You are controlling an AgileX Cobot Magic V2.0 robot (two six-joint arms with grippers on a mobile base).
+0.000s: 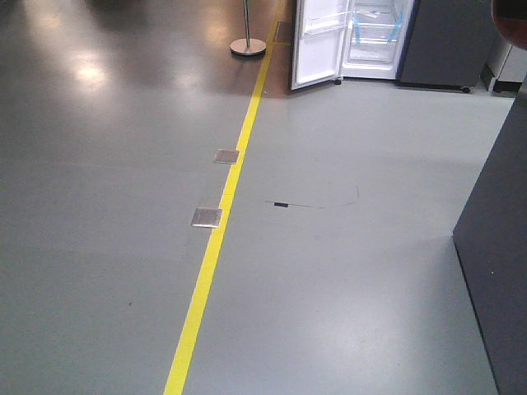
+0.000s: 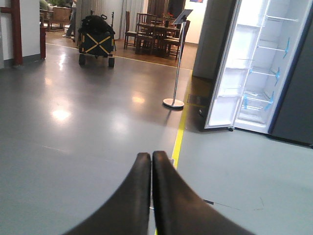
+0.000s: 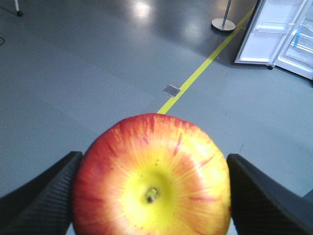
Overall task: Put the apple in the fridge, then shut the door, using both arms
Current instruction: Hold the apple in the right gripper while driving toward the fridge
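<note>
Left wrist view: the left gripper (image 2: 151,155) points level across the grey floor (image 2: 73,147). Its two dark fingers (image 2: 168,196) are pressed together, holding nothing, and the bottom edge cuts off their bases.

Right wrist view: the right gripper (image 3: 154,157) tilts down toward the floor. Its textured fingers (image 3: 49,191) are clamped on either side of the apple (image 3: 152,178), stem end facing the camera, underside cropped.

Front view: right of the yellow line (image 1: 216,239), well away at upper right, the fridge (image 1: 375,37) stands with the door (image 1: 317,41) swung wide to its left. The tops of both are cut off.
</note>
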